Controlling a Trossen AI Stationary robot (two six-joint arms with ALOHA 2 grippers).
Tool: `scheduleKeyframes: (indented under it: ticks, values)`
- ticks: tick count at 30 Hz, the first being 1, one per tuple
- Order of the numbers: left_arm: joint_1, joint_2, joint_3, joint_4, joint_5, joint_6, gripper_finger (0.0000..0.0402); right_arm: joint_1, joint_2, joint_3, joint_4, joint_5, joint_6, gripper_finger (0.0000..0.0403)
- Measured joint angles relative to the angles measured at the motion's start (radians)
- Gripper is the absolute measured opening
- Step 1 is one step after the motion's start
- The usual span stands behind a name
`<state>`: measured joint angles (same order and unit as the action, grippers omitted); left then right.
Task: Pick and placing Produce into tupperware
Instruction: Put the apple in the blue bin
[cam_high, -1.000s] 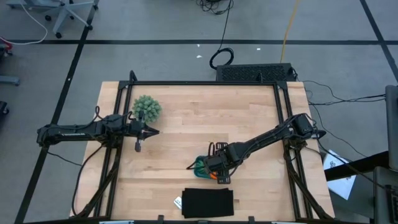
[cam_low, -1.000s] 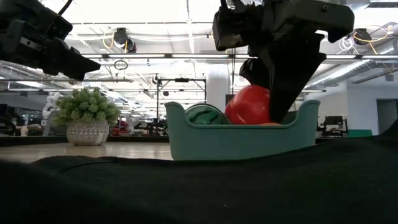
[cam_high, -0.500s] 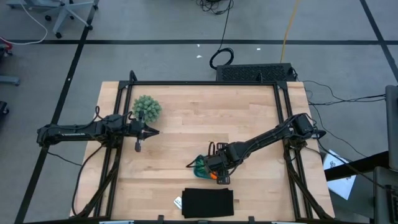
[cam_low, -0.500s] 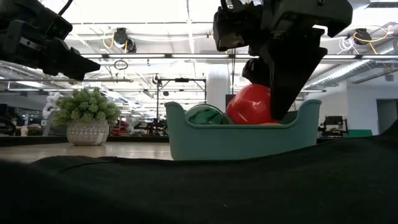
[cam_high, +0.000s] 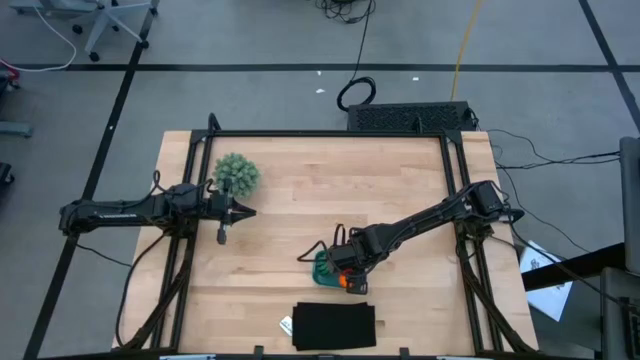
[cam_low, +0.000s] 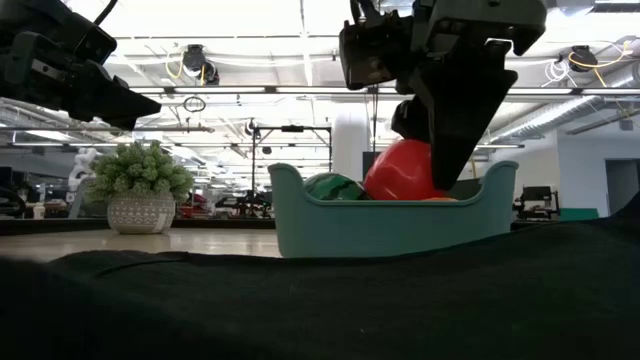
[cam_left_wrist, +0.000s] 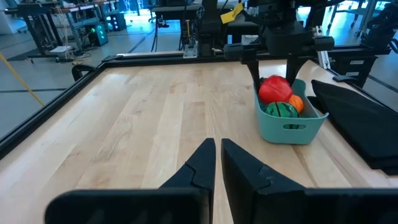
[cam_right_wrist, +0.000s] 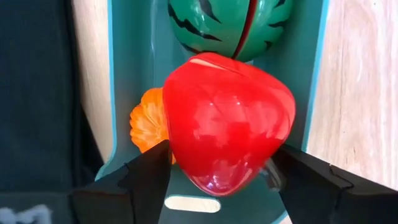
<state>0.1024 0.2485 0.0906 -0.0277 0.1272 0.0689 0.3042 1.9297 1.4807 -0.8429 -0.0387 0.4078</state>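
The teal tub (cam_high: 322, 268) stands on the table's near middle, its base on the wood. Inside lie the striped green piece (cam_right_wrist: 227, 28) and the orange piece (cam_right_wrist: 148, 124). My right gripper (cam_right_wrist: 227, 168) hovers over the tub, part open around the red piece (cam_right_wrist: 227, 124), which sits at rim height (cam_low: 402, 170) above the orange one. Whether the red piece touches the pieces below, I cannot tell. My left gripper (cam_high: 250, 211) waits shut above the table's left side, clear of everything. My right gripper holds its two fingers open around the red piece, one finger (cam_right_wrist: 149, 174) on each opposite side (cam_right_wrist: 180, 155). The fingers come from above, pointing down into the tub. The piece sits partly below the tub's rim (cam_low: 390, 200).
A bushy green plant in a pot (cam_high: 237, 172) stands at the far left, just beyond my left gripper. A black flat mat (cam_high: 335, 325) lies at the near edge, right beside the tub. Bare wood spreads across the middle and far right.
My right gripper has tipped slightly over the tub while opening wider around the red piece. The left arm has kept still.
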Motion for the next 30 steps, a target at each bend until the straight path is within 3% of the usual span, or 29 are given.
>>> scheduleKeyframes:
  ticks: [6, 30]
  values:
    - [0.0, 0.0, 0.0, 0.0, 0.0, 0.0, 0.0031, -0.002, 0.0, 0.0, 0.0, -0.006, 0.029, 0.0278]
    - [0.0, 0.0, 0.0, -0.008, 0.0, 0.0, 0.0031, -0.003, -0.041, 0.001, -0.033, -0.01, 0.064, 0.0279]
